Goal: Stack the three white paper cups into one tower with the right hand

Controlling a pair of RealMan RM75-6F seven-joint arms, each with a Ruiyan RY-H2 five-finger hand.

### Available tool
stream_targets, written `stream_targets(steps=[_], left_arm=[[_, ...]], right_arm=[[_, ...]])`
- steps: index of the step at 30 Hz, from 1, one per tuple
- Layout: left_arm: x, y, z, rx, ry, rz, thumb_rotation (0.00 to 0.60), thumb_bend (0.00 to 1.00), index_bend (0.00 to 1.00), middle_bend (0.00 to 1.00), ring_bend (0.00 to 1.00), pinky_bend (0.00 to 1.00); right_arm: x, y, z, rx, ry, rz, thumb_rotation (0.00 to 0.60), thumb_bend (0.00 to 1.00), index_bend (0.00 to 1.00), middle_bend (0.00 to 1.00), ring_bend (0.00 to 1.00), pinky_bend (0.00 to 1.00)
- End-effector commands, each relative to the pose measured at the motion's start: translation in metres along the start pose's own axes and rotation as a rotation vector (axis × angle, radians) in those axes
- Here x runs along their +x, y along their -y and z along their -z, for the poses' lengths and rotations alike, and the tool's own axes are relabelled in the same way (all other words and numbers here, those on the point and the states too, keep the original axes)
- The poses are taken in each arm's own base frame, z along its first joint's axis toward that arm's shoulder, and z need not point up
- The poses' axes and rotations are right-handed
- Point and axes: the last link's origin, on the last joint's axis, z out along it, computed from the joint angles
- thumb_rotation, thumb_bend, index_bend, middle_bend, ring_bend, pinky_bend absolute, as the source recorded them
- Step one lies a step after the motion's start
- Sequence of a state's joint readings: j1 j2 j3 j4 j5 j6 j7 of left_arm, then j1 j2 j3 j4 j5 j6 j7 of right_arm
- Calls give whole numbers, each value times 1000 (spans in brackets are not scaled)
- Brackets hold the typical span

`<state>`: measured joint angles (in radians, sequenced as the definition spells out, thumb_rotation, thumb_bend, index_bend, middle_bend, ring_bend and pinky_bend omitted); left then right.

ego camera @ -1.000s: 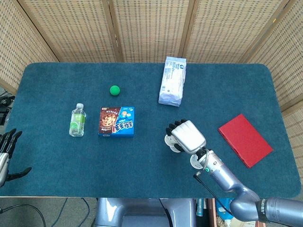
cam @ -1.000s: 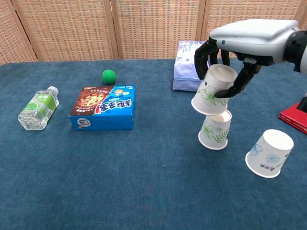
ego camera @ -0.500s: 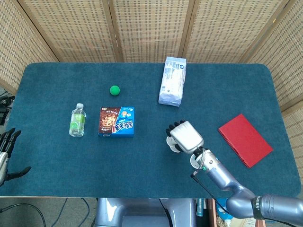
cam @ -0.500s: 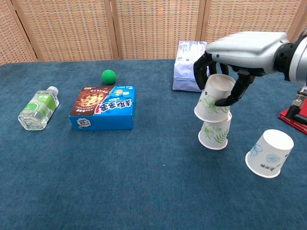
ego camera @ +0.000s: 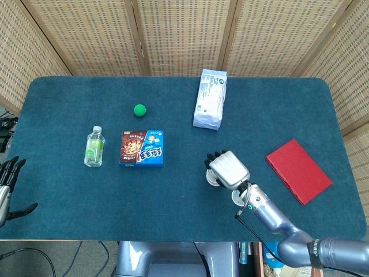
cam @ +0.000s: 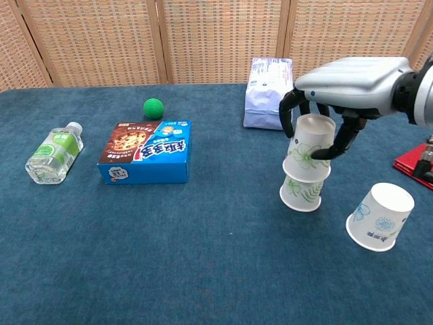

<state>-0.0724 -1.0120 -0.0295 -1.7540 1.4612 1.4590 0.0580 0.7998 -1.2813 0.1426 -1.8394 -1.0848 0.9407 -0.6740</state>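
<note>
Three white paper cups with green and blue flower prints stand upside down at the right of the table. My right hand [cam: 352,73] grips the upper cup [cam: 310,144] from above, fingers curled around its sides. That cup sits over the lower cup [cam: 302,193], nearly straight. The third cup [cam: 380,217] stands alone to the right, nearer the front edge. In the head view my right hand [ego camera: 229,169] covers the stack, and only a sliver of the third cup [ego camera: 236,198] shows beside the forearm. My left hand [ego camera: 7,187] hangs off the table's left edge, fingers apart and empty.
A blue snack box [cam: 145,152], a green ball [cam: 154,107] and a lying water bottle [cam: 54,152] are on the left half. A white packet [cam: 268,92] lies behind the stack. A red book [ego camera: 298,170] lies at the right.
My right hand has come down with the tilted cup, straightened it and set it over the lower cup. The third cup and my left hand have not moved.
</note>
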Motion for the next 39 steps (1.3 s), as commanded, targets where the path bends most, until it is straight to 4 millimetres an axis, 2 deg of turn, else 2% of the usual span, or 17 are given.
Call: stream_targets(steps=[1,3,4,11,13,15,18,21,30,37,39], left_arm=[[0,0,0,1,0,0,600,126,0,0,0,0],[0,1,0,2,1,-2,600,126,0,0,0,0],[0,1,-1,1,2,-2,600,126,0,0,0,0],[-1,1,0,0,2,-2,600,126,0,0,0,0],[-1,0,0,-2,2,-1,600,126,0,0,0,0],[-1,-1,0,-4,2,-3,600,126,0,0,0,0],[-1,0,1,-4,3,-6,600,126,0,0,0,0],[-1,0,1,-3,2,-4,600,127,0,0,0,0],[-1,0,-1,0,3,-8,600,126,0,0,0,0],[-3,-1,-1,5,5,-11,600,126,0,0,0,0],[-4,-1,-1,6,7,-13,600,126,0,0,0,0]], right_arm=[[0,0,3,0,18,9,600,75,162,44,44,165],[2,0,6,-5,12,9,600,12,88,0,0,61],[4,0,7,-6,7,9,600,6,81,0,0,47],[8,-1,23,-3,-22,-15,600,0,79,10,0,36],[-1,-6,41,7,0,-49,600,0,80,54,6,64],[-8,-12,54,38,7,-62,600,0,107,138,56,126],[-20,-18,66,76,14,-82,600,0,166,217,137,181],[-32,-26,77,101,16,-89,600,0,204,252,170,216],[-59,-47,96,100,25,-108,600,1,262,310,210,227],[-78,-62,100,76,45,-115,600,14,270,315,214,227],[-82,-65,99,68,50,-117,600,47,276,321,221,228]])
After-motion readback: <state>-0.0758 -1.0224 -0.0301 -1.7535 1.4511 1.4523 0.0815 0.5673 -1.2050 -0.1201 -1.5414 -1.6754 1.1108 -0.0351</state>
